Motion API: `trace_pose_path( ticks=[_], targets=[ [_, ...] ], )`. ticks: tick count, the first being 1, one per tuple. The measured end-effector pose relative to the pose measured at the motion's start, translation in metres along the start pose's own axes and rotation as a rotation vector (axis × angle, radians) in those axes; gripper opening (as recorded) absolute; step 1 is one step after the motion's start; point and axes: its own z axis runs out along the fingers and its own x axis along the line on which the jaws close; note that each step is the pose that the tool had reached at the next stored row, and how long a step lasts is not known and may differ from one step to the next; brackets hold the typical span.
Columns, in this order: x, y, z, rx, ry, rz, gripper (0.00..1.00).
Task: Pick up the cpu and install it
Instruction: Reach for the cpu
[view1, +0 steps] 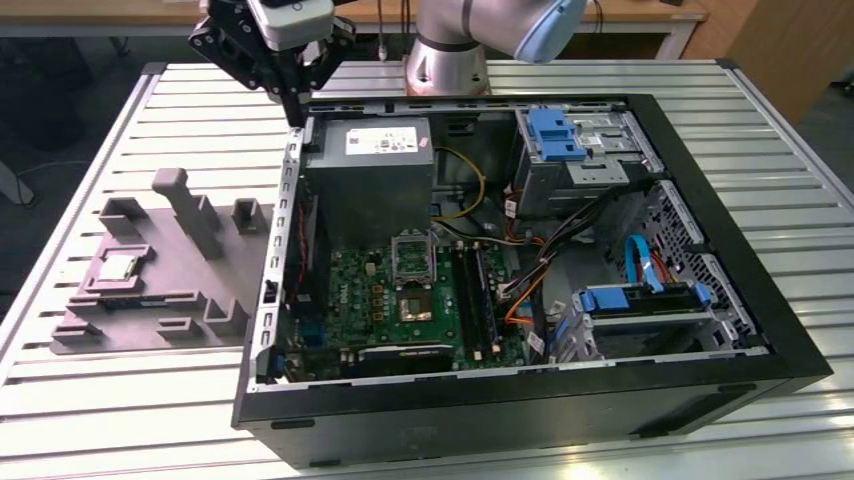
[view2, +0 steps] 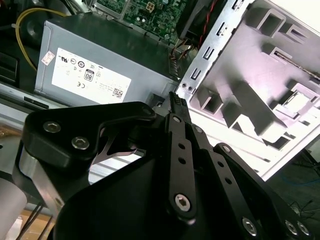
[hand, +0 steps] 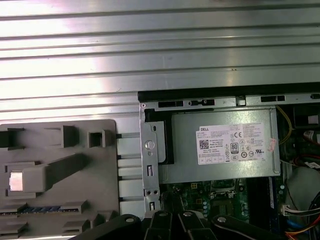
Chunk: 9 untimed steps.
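Pincer (view1: 296, 106) closed, empty, over the case (view1: 534, 415) corner rim by the grey box (view1: 367, 185) with a white label (view1: 387, 141). Cpu (view1: 120, 266) lies on the tray (view1: 140, 312), open table (view1: 120, 420) around it.

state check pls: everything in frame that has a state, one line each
Black finger gripper: shut, empty, above the case's rear corner.
Small silvery square cpu: lying flat in the grey moulded fixture tray, not picked up.
Black tower PC case: lying on its side, side panel off, interior exposed.
Dark square metal-framed socket: cpu not installed; open or latched, cannot tell.
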Motion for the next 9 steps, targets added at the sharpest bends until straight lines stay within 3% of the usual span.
trace_pose_path(
  ticks=[9],
  targets=[
    [0.0076, -0.0006, -0.0001, 0.0, 0.0, 0.0, 0.11]
  ],
)
